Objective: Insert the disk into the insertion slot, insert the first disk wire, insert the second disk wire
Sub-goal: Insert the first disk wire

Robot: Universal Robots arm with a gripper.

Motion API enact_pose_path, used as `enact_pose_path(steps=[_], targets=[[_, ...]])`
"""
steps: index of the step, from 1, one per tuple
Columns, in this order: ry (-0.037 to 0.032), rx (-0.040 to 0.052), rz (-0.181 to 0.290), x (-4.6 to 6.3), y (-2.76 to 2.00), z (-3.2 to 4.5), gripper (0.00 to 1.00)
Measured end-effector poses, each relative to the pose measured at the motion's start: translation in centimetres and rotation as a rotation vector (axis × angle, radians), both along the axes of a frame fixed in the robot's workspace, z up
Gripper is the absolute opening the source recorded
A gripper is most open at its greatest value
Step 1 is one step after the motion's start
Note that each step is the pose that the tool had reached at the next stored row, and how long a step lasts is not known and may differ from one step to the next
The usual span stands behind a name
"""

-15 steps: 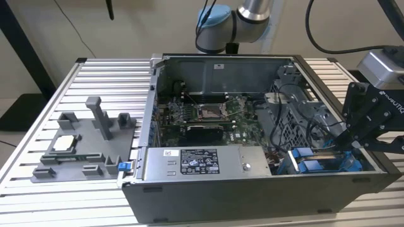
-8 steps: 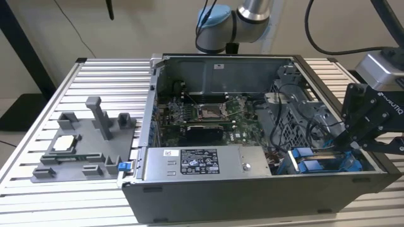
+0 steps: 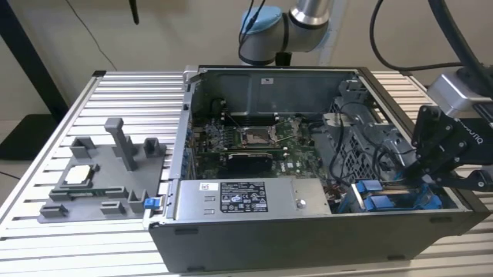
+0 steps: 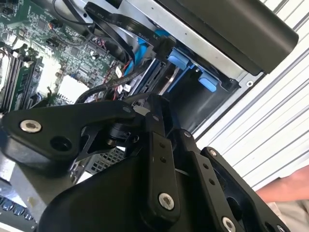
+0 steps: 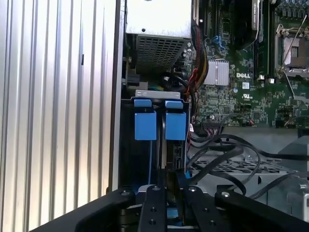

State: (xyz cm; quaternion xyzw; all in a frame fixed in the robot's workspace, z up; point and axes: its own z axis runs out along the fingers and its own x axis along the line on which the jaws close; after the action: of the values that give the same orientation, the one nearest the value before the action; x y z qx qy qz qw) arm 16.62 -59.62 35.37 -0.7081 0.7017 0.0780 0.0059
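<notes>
Disk sits in the insertion slot; fingers drawn together beside it; case on ribbed metal table.

A silver table of ribbed metal slats carries an open dark grey computer case on the exterior view's right and, just beside it on the left, a grey plastic fixture with upright posts.

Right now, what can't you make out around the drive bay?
- How deep the blue-framed disk sits: first wrist view, pincer covers one end.
- Where the black cables end: first wrist view, behind pincer.
- A person's hand or arm: second wrist view, cut by edge.
</notes>
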Motion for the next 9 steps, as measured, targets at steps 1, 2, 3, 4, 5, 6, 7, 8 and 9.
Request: enact_pose_path(steps=[1, 2, 3, 4, 5, 6, 7, 8, 9], targets=[[-0.0007, 0.0012, 0.000, 0.00, 0.09, -0.10, 0.00], [-0.0024, 0.0019, 0.000, 0.00, 0.20, -0.19, 0.00], [-0.0050, 0.0025, 0.000, 0.00, 0.31, -0.26, 0.00], [-0.0083, 0.0031, 0.001, 0.00, 0.42, -0.34, 0.00], [-0.0122, 0.0035, 0.001, 0.00, 0.52, -0.39, 0.00], [-0.0163, 0.0040, 0.001, 0.00, 0.62, -0.45, 0.00], [-0.0202, 0.0043, 0.001, 0.00, 0.70, -0.51, 0.00], [-0.0238, 0.0049, 0.002, 0.01, 0.77, -0.58, 0.00], [-0.0254, 0.0053, 0.002, 0.03, 0.82, -0.68, 0.00]])
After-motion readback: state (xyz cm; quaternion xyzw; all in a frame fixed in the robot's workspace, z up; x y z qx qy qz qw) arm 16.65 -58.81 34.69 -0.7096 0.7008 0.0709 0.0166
